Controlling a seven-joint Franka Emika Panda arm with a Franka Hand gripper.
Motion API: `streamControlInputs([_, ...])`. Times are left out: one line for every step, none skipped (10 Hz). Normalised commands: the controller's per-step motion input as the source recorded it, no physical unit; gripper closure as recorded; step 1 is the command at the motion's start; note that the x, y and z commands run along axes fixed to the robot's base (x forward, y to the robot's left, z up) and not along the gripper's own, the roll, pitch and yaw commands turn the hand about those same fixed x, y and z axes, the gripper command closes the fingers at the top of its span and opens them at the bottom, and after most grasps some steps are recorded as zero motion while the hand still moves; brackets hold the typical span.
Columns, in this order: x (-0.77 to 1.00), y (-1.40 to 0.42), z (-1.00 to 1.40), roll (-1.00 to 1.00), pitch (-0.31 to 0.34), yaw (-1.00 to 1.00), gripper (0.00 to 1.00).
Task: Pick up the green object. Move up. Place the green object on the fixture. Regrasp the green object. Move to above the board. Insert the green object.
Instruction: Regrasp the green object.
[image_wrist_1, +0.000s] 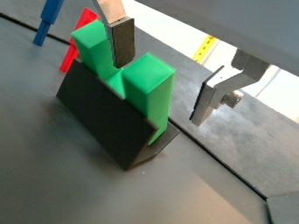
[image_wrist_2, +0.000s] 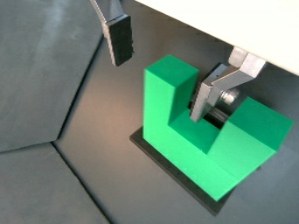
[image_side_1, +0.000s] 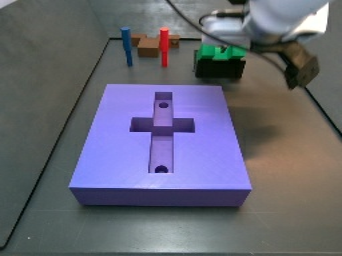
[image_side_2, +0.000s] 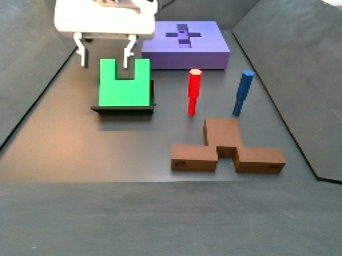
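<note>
Green plastic, the green object (image_side_2: 126, 88) is sitting on the fixture (image_side_2: 123, 106) at upper left of a side view, propped for a fresh grip; the gripper (image_side_2: 107, 52) is hanging over its notch, fingers (image_wrist_2: 118, 38) apart, gripping nothing
</note>
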Motion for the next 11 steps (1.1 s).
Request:
streamControlInputs([0.07,0.0,-0.13,0.11,0.123,0.11,0.0])
streamControlInputs([0.13,0.0,-0.01,0.09,0.137,0.13,0.0])
streamControlInputs([0.13,0.0,0.0,0.03,0.157,0.1,0.0])
streamControlInputs([0.08,0.0,0.03,0.0,0.06,0.13,0.0])
streamControlInputs([0.0,0.0,0.0,-0.09,-0.017,0.12,0.0])
streamControlInputs([0.0,0.0,0.0,0.01,0.0,0.0,0.0])
streamControlInputs([0.0,0.0,0.0,0.0,0.0,0.0,0.0])
streamControlInputs([0.0,0.0,0.0,0.0,0.0,0.0,1.0])
streamControlInputs([0.0,0.0,0.0,0.0,0.0,0.0,1.0])
streamControlInputs([0.0,0.0,0.0,0.0,0.0,0.0,1.0])
streamControlInputs([0.0,0.0,0.0,0.0,0.0,0.0,1.0])
